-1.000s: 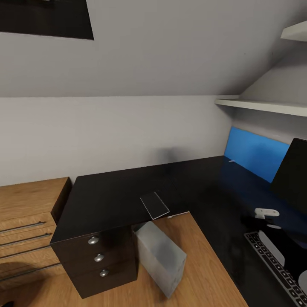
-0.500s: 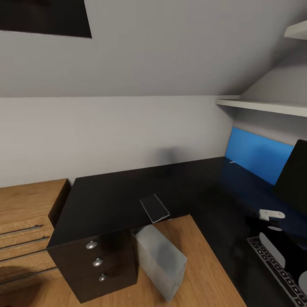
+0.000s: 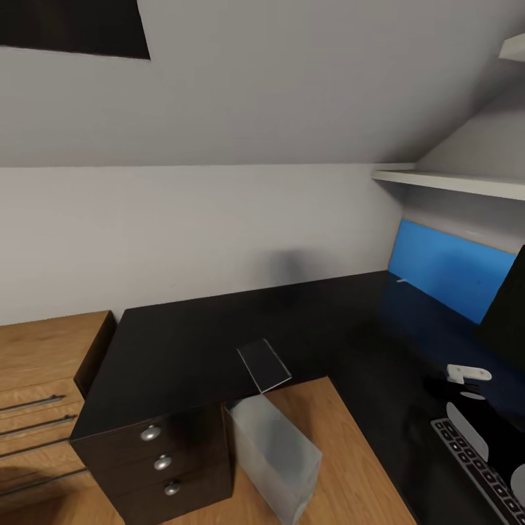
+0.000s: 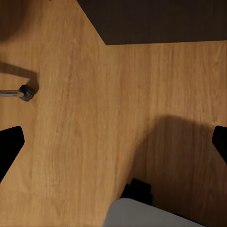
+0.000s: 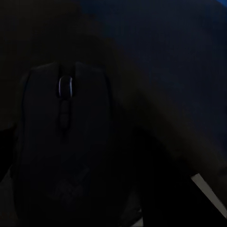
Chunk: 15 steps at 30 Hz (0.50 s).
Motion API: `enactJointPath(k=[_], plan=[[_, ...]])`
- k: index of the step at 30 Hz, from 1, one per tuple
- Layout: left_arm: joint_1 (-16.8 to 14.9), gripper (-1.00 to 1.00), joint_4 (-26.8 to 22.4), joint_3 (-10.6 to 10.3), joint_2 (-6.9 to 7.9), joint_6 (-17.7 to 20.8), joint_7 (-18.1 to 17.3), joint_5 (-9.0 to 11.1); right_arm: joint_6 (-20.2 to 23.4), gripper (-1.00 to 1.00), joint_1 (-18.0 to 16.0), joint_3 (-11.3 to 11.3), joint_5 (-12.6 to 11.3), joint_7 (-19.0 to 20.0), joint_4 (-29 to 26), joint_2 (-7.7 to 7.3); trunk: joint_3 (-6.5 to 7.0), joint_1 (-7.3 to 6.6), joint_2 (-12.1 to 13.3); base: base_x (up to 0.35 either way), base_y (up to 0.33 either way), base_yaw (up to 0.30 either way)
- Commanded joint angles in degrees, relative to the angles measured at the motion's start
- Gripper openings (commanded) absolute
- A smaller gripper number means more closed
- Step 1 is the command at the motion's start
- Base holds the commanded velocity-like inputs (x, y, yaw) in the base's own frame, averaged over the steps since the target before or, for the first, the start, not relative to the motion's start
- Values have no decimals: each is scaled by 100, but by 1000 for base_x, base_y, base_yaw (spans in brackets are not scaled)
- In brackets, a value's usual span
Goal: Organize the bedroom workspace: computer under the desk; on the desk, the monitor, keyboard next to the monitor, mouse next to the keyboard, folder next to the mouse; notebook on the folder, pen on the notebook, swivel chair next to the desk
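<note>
The black mouse [image 5: 64, 142] fills the space between my right pincer's fingers, whether pinched I cannot tell, above the black desk [image 3: 197, 343], while my left pincer [image 4: 113, 142] hangs spread over the wooden floor [image 4: 85, 118], the computer [image 3: 281, 456] beneath the desk.

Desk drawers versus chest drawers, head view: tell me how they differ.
The desk drawers are black with round silver knobs; the chest drawers are light wood with long bar handles. The desk's stack shows three drawers whole; the chest's is cut by the picture's edge. Both stacks face the same way, side by side.
</note>
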Motion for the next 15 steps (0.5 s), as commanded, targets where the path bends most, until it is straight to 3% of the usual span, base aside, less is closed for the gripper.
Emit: enactJointPath(k=[1, 11, 15], plan=[[-2, 100, -8, -50, 3, -16, 27, 53, 13, -100, -5, 46, -69, -58, -10, -10, -7, 2, -4, 210, 0, 0], [-3, 100, -7, -55, -13, -130, 36, 30, -18, -100, -6, 46, -75, -65, 12, -10, -7, 2, -4, 63, 0, 0], [-5, 100, -7, -54, -15, -320, 36, 40, -197, -100, -6, 46, -78, -62, 2, -10, -78, 90, -164, 0, 0, 0]])
